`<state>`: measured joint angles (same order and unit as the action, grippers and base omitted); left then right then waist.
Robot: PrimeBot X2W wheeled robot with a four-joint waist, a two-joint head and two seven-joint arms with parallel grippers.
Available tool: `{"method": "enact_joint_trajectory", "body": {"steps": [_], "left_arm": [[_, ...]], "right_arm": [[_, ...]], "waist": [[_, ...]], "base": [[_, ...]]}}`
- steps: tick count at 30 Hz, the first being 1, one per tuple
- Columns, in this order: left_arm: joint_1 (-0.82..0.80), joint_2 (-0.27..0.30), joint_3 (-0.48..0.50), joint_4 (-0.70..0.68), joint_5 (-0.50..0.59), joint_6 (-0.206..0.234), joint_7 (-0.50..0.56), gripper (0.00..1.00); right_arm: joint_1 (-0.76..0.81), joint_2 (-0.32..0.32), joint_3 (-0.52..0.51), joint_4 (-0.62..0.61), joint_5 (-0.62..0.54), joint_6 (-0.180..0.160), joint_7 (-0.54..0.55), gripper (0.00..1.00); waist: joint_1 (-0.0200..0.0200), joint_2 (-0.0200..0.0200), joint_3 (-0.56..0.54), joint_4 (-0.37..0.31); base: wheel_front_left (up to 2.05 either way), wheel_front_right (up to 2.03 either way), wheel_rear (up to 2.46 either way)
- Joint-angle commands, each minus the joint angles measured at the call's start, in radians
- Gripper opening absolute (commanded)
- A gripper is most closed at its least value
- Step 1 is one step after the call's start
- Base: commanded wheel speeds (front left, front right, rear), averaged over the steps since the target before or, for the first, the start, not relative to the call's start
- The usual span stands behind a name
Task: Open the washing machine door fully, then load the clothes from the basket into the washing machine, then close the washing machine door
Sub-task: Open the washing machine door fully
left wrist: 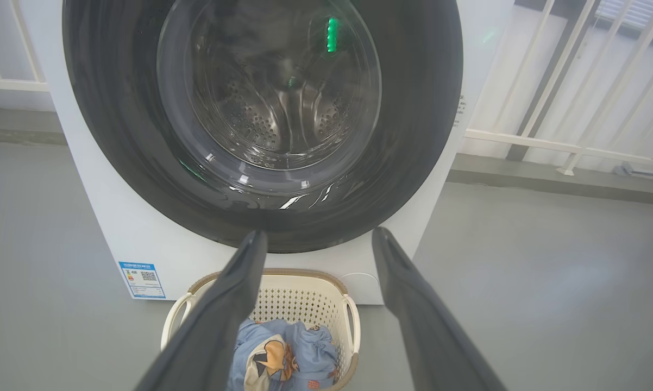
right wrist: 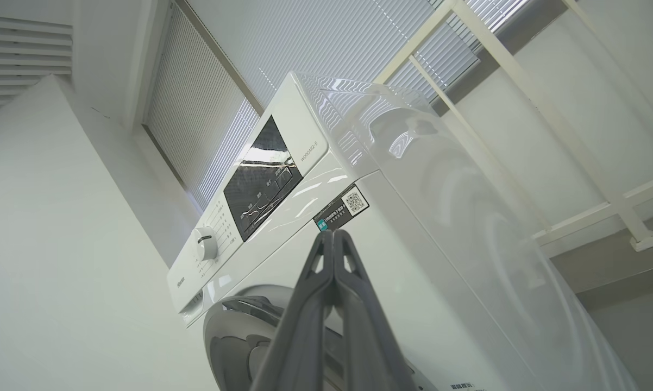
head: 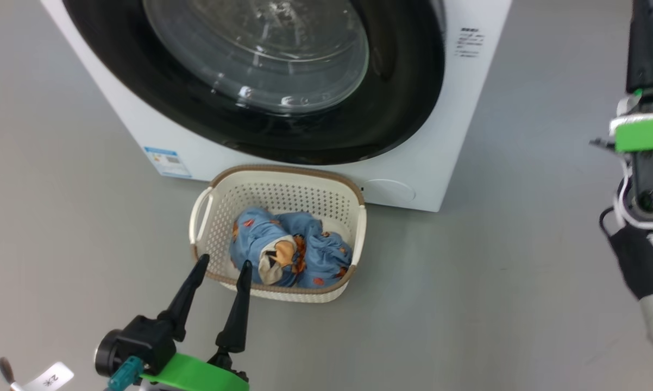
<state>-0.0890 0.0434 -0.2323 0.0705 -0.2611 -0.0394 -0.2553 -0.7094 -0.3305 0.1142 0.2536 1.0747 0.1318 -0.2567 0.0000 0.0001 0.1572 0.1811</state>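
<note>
The white washing machine stands at the top of the head view. Its door, a black ring around clear glass, sits flush against the front. The steel drum shows through the glass in the left wrist view, behind the door. On the floor in front stands the cream basket with the blue bear-print clothes bundled inside. My left gripper hangs open over the basket's near left rim with nothing between its fingers. My right gripper points up at the far right, off the machine's right side. In the right wrist view its fingertips are shut on nothing.
A blue label sticker marks the machine's lower left front. The control panel and knob are at its top. A white railing and blinds stand behind and to the right. Grey floor lies open right of the basket.
</note>
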Motion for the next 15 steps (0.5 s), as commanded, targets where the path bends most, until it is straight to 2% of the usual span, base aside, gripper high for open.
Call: {"method": "enact_joint_trajectory", "body": {"steps": [1,5,8,15], "left_arm": [[-0.034,0.007,0.026,-0.029,-0.005,0.008,-0.006,1.0],[-0.049,0.007,0.003,-0.033,-0.02,0.013,-0.006,1.0],[-0.068,0.007,-0.023,-0.035,-0.034,0.013,-0.006,1.0],[-0.096,0.007,-0.054,-0.044,-0.053,0.019,-0.006,1.0]], "right_arm": [[-0.027,-0.009,0.024,-0.022,0.018,-0.001,0.005,0.0],[-0.094,-0.07,0.067,-0.02,0.207,-0.001,0.065,0.0],[-0.133,-0.134,0.098,-0.032,0.361,-0.001,0.166,0.0],[-0.189,-0.224,0.135,-0.02,0.503,-0.001,0.376,0.0]], "waist": [[0.0,-0.0001,0.03,0.033],[0.0,-0.0001,0.059,0.064],[0.0,-0.0001,0.085,0.094],[0.0,-0.0001,0.13,0.13]], "base": [[0.0,0.0,0.0],[0.0,0.0,0.0],[0.0,0.0,0.0],[0.0,0.0,0.0]]}}
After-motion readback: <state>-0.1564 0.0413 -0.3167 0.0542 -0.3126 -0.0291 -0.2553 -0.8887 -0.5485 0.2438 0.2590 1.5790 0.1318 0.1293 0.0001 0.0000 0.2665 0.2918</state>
